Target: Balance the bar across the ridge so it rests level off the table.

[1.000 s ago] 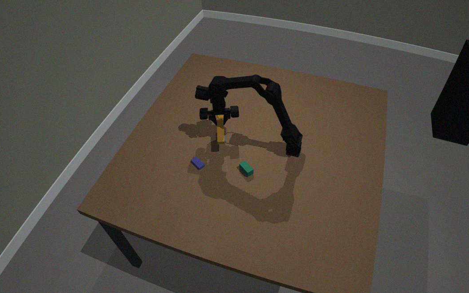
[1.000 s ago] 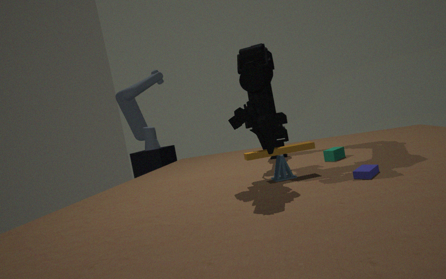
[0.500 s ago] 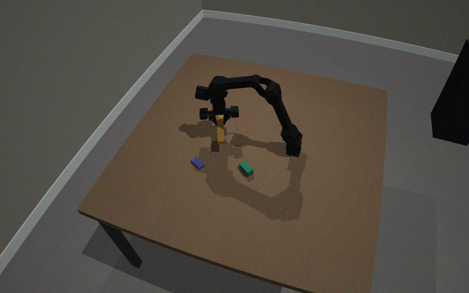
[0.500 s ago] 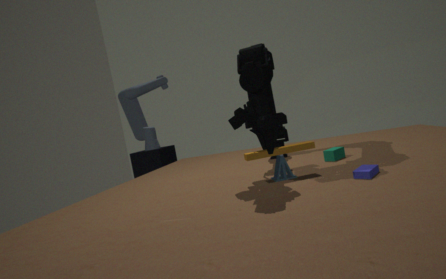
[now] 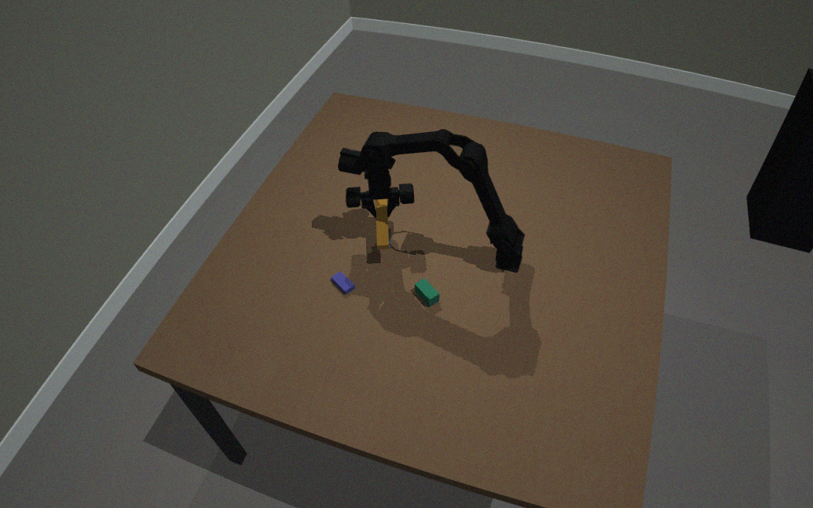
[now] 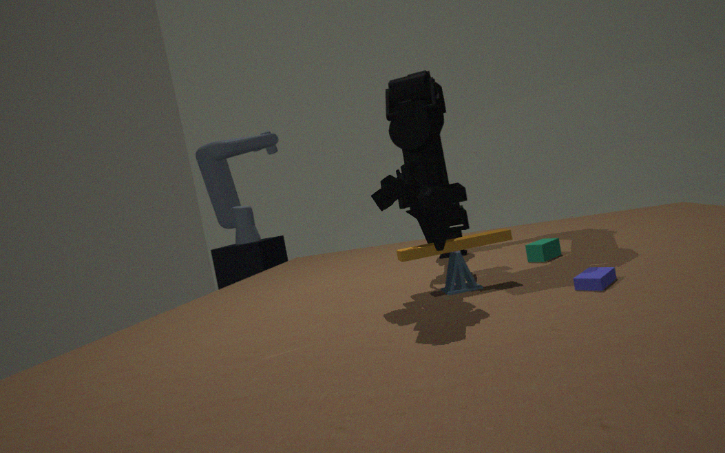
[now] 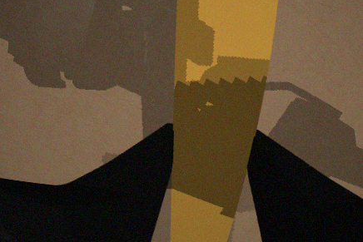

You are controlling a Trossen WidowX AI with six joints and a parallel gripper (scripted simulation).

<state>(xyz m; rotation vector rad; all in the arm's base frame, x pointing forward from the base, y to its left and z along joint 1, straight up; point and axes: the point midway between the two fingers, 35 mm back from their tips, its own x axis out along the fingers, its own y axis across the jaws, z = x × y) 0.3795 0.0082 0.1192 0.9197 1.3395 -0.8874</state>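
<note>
The yellow bar (image 5: pixel 383 225) (image 6: pixel 486 237) (image 7: pixel 235 24) is held close to level just over the apex of the blue-grey triangular ridge (image 6: pixel 458 277), which stands on the brown table (image 5: pixel 523 378) (image 6: pixel 241 365). Both bar ends are clear of the table. I cannot tell whether the bar touches the ridge top. My gripper (image 5: pixel 381 205) (image 6: pixel 443 245) (image 7: pixel 211 135) comes down from above and is shut on the bar near its middle. In the wrist view the bar hides the ridge.
A green block (image 5: pixel 426 292) (image 6: pixel 542 249) and a purple block (image 5: pixel 342 282) (image 6: pixel 594 278) lie on the table in front of the ridge. A grey arm (image 6: pixel 224 180) stands on a black pedestal (image 6: pixel 249 259) beyond the table.
</note>
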